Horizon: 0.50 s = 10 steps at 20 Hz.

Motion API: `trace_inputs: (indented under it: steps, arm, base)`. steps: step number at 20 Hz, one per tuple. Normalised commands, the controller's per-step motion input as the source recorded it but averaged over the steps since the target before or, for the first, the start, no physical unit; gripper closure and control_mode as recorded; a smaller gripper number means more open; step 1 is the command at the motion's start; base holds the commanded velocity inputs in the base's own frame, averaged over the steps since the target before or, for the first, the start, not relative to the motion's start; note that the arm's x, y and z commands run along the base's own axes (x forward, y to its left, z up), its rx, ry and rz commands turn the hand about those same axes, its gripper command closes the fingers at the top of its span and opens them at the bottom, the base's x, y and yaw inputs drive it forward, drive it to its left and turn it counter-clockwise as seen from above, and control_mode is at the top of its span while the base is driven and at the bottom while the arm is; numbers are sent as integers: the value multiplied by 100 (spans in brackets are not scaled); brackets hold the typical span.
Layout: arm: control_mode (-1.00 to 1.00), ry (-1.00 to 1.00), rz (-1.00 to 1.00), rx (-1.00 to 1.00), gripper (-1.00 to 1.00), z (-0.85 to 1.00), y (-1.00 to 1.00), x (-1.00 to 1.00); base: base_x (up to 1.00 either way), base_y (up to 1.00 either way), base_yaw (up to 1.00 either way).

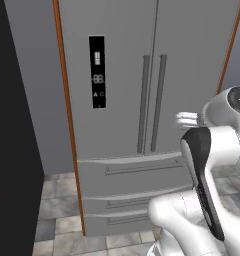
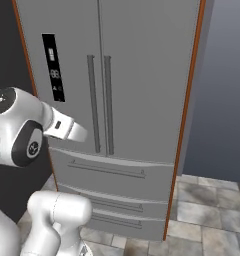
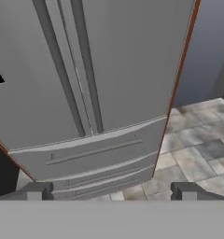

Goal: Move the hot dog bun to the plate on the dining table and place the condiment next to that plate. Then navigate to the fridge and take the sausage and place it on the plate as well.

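From the left base view I face the fridge (image 1: 137,115), doors shut, so I should reach for the right door's handle (image 1: 158,102) ahead of my hand. The right base view hides the sausage behind those doors. In the hand view my hand (image 3: 112,191) is spread, empty.

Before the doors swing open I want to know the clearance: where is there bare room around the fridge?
Bare tiled floor lies right of the fridge, bordered by the grey wall. Left is tight: a dark panel stands close. The open gripper hangs in free air before the doors.
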Motion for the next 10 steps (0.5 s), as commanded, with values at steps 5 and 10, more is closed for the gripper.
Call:
trace_inputs:
  steps: [5,10]
  arm:
    - [-100,0,17,0,-100,0,-6,63]
    - [-100,3,8,0,-100,0,0,69]
  base:
    - [0,0,0]
    - [0,0,0]
